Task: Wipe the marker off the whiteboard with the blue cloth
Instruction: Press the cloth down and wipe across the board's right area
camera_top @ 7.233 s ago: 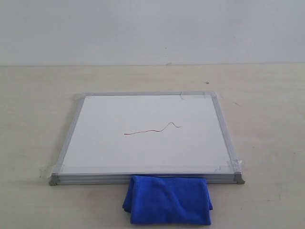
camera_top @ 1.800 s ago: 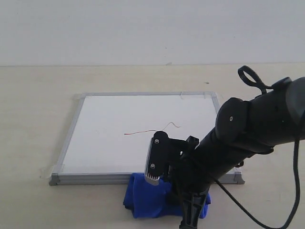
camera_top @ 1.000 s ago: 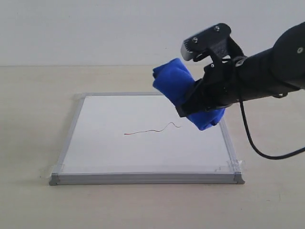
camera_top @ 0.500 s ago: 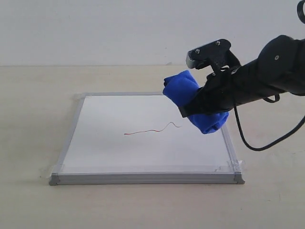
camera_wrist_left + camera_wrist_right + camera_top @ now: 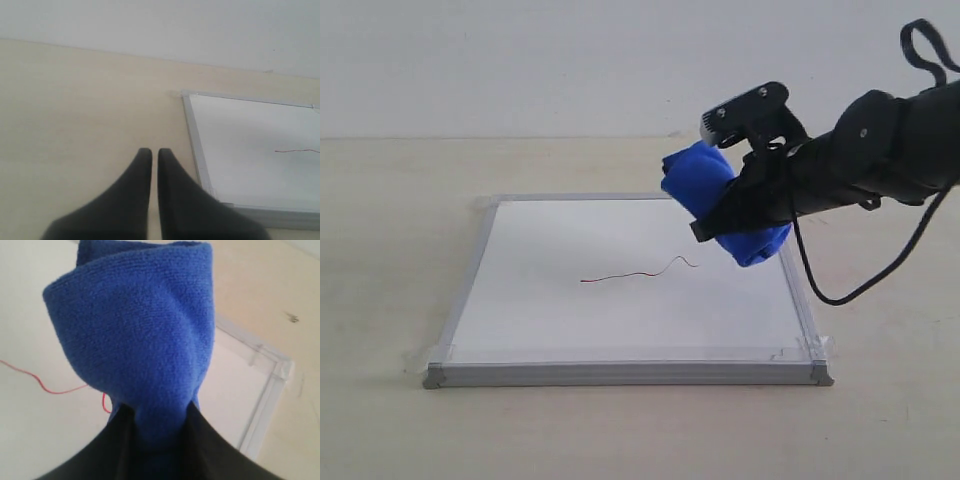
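Note:
The whiteboard (image 5: 620, 330) lies flat on the table, its silver frame taped at the corners. A thin wavy red-brown marker line (image 5: 640, 272) crosses its middle. My right gripper (image 5: 725, 215) is shut on the bunched blue cloth (image 5: 705, 190) and holds it in the air over the board's far right part, just right of the line's end. In the right wrist view the blue cloth (image 5: 140, 340) fills the middle, with the marker line (image 5: 55, 387) beside it. My left gripper (image 5: 151, 152) is shut, off the whiteboard's (image 5: 250, 135) left side, holding nothing; the marker line (image 5: 297, 150) shows there too.
The light beige table (image 5: 400, 180) runs all round the board. A white wall (image 5: 520, 60) stands behind it. My right arm's black cable (image 5: 820, 285) hangs over the board's right edge.
My right gripper took the cloth from the table in front of the board, lifted it over the board's far right, and in the last half second drifted slightly left and back.

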